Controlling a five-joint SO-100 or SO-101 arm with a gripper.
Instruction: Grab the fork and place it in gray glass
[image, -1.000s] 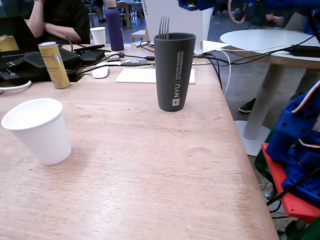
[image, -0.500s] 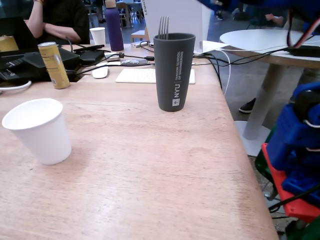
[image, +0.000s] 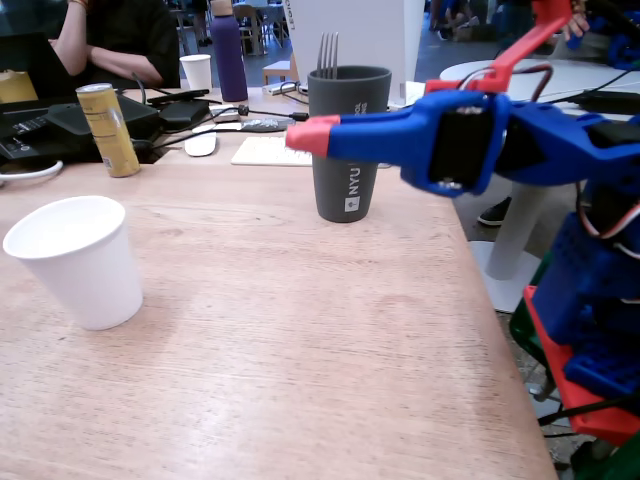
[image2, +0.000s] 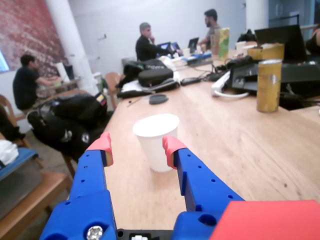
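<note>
The jaws stand parted and empty: in the wrist view the gripper (image2: 134, 145) shows two red-tipped blue fingers (image2: 103, 144) with a clear gap between them, framing a white paper cup (image2: 154, 140) that stands farther along the counter (image2: 240, 145) and is not touched. In the fixed view the arm reaches level across the scene in front of the gray glass (image: 347, 175), its red tip (image: 312, 134) crossing the glass's upper wall from the right as that view shows it, though how near it is in depth cannot be told. The fork (image: 327, 53) already stands in the gray glass, tines up above the rim at the back; its handle is hidden inside. Judged from this, the placing looks done, and the step in hand is to take the arm clear. To do that well, the robot should draw the arm back toward its base to the right of the gray glass, as the fixed view shows it, and hold the tip high enough to pass the rim and tines. It should avoid sweeping sideways at this height, since a knock near the top of so tall a tumbler could tip it and spill the fork. The yellow can (image: 107, 129) lies well left of the gray glass, out of the way.
</note>
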